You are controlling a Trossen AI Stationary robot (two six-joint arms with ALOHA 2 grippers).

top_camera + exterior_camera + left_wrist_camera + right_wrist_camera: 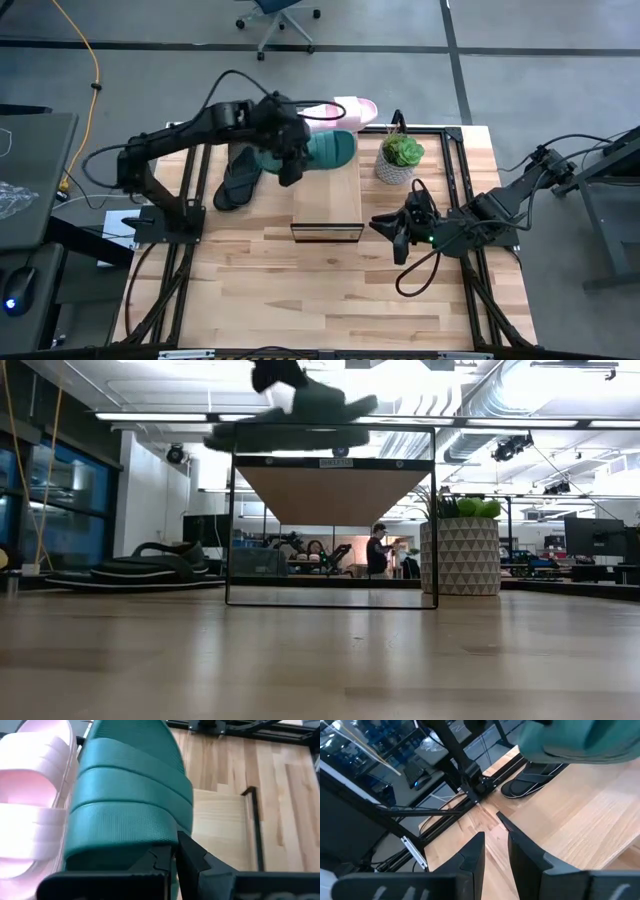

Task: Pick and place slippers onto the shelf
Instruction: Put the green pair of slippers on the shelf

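Note:
My left gripper (289, 160) (174, 854) is over the far part of the shelf (328, 200) (330, 490), shut on the dark teal ribbed slipper (332, 150) (300, 420) (130, 805). That slipper is held crosswise over the plank. The pale pink slipper (350, 108) (35, 795) lies sole-down at the shelf's far end. The black flip-flop (238, 178) (140, 570) (535, 777) lies flat on the table left of the shelf. My right gripper (395, 240) (496, 845) waits open, right of the shelf's near end, holding nothing. My left gripper pinches the teal slipper between its two fingers at the rim of its strap end (167, 837), the end toward the table's left. The fingers (195, 857) come slanting down from the left. The slipper is in the air above the shelf, clear of the plank.
A green plant in a white patterned pot (400, 158) (460, 555) stands just right of the shelf's far part. The near half of the plank is bare wood. A black metal frame (455, 180) borders the tabletop, and open wood lies toward the near edge.

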